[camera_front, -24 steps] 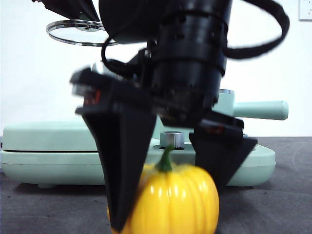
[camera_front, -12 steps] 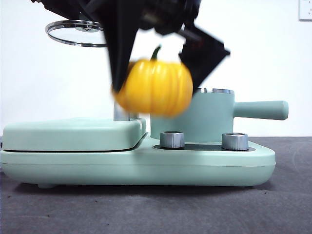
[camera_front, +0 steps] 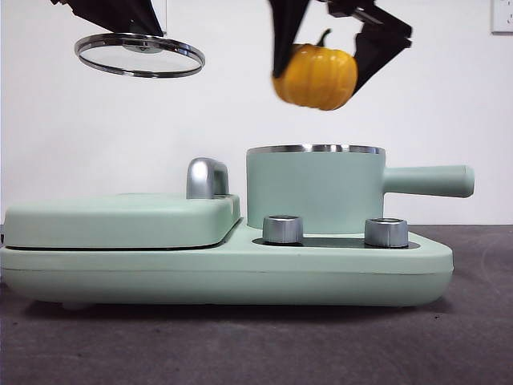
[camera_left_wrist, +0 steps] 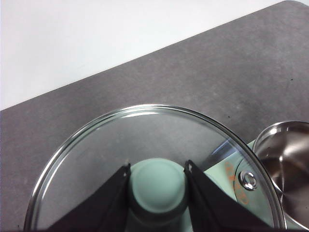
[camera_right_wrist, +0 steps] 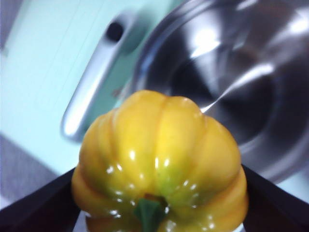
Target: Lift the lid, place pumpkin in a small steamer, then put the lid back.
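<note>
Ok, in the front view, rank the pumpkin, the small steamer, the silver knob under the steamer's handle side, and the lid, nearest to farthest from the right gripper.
1. The pumpkin, clamped in the right gripper, high above the pot.
2. The small steamer, directly below, open.
3. The silver knob, lower, on the base front.
4. The lid, off to the side at about the gripper's height, held by the left gripper.

Left end effector [camera_left_wrist: 157, 186] raised, clamped, right end effector [camera_front: 333, 52] raised, clamped
</note>
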Controlling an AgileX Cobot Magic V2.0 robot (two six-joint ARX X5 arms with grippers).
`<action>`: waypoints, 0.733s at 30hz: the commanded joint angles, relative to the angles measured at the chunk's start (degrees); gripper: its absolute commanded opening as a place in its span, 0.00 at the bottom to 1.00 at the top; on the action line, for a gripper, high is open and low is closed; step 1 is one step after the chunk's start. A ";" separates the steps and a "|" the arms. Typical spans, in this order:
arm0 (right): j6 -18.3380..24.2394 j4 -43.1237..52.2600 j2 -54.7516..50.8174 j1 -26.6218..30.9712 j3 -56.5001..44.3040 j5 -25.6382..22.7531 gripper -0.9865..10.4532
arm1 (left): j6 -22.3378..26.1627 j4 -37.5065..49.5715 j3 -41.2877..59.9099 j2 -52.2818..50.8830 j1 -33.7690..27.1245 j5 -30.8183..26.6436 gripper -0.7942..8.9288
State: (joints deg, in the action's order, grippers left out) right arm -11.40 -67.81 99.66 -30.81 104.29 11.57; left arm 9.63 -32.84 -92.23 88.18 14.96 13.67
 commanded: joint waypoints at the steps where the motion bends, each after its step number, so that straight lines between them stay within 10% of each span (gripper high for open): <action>1: 2.54 -0.85 3.72 1.25 3.65 0.83 0.40 | -0.28 1.53 -1.90 -0.13 0.07 0.31 0.17; 22: 5.95 -3.02 22.51 2.32 12.31 -4.37 0.40 | -0.26 1.14 -1.90 -0.07 0.04 0.31 0.17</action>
State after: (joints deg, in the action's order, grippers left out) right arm -5.98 -70.83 120.86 -27.97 114.83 7.31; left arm 9.63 -33.04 -92.23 88.18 14.96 13.67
